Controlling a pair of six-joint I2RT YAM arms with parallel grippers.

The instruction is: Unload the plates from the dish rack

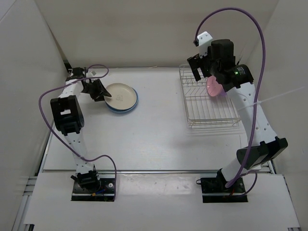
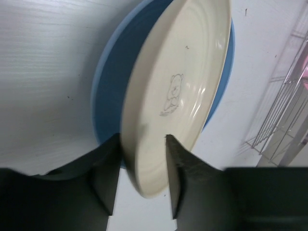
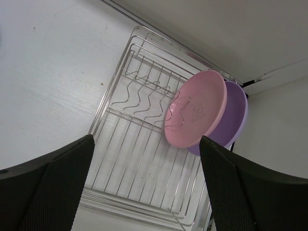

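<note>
The cream-white plate [image 2: 178, 91] is lying over the light blue plate [image 2: 108, 96] on the left side of the bench [image 1: 154, 139], and the left fingers [image 2: 103, 178] are opening around its rim, letting it go. The pink plate [image 3: 195, 115] and purple plate [image 3: 239, 113] are standing on edge, one against the other, at one end of the dish rack [image 3: 139, 163]. The right fingers [image 3: 57, 183] are hovering spread wide above the rack, gripping nothing.

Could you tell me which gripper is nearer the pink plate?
Right. The right gripper hangs open just above the pink plate in the dish rack; the left gripper is across the table, letting go of the cream-white plate.
</note>
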